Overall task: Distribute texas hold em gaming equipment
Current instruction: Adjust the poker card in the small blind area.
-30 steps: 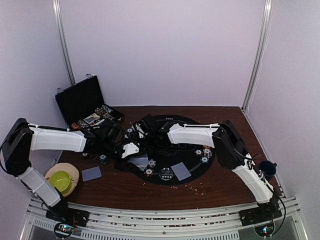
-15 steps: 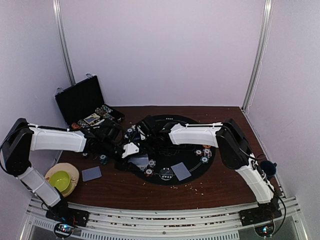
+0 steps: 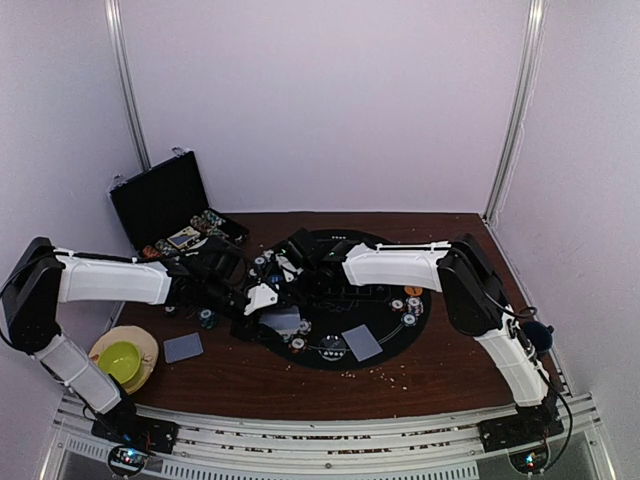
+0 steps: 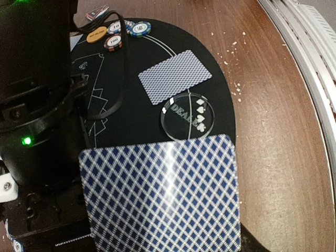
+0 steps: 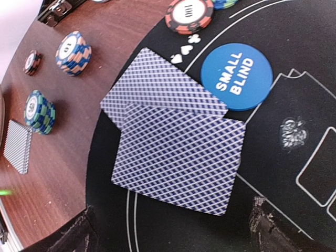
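Playing cards, top view: a loose card lay on the bare desk left of the round black mat; a mat card lay on the mat's near part; a third card sat at the tip of the left tool.
Chips, top view: a chip cluster sat on the mat's right side; an open black case stood at the far left.
Arms, top view: both extended over the mat's left part, the right tool near the left tool.
Left tool, left wrist view: a large card filled the lower frame and hid the fingers; apart or clamped could not be told.
Buttons, left wrist view: a clear dealer button lay on the mat just beyond that card, the mat card past it; an orange disc sat at the far rim.
Right tool, right wrist view: fingers stood wide apart at the bottom corners, gripping nothing.
Cards, right wrist view: two overlapped cards lay on the mat just beside a blue SMALL BLIND disc; a red chip lay beyond.
Stacks, right wrist view: an orange-and-blue stack and a green-and-blue stack stood on the desk, off the mat.
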You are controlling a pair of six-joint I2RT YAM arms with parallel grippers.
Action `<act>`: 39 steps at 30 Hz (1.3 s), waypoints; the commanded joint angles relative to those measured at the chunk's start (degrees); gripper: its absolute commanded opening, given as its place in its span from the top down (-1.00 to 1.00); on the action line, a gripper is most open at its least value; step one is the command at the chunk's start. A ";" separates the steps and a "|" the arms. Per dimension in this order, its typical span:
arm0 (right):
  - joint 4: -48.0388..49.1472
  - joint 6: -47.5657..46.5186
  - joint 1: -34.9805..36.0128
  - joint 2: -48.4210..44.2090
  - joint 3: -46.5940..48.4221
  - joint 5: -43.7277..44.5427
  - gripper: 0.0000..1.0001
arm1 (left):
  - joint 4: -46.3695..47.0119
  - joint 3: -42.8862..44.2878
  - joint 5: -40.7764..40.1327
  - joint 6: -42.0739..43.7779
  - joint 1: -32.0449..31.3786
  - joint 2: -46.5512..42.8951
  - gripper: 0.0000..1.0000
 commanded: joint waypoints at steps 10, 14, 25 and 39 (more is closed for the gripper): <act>1.26 0.00 3.06 -0.12 2.87 -11.92 -1.00 | 1.60 -0.39 -2.14 -0.26 0.51 -0.59 -0.03; 1.97 0.47 3.55 0.76 2.91 -13.84 -1.00 | 1.58 -0.37 -2.23 -0.25 0.51 -0.32 -0.03; 3.32 2.32 3.86 3.99 6.54 -16.91 -1.00 | 1.58 -0.37 -2.32 -0.25 0.53 -0.37 -0.03; 3.41 2.56 4.11 3.90 7.73 -15.78 -1.00 | 1.50 -0.37 -2.23 -0.25 0.51 -0.19 -0.03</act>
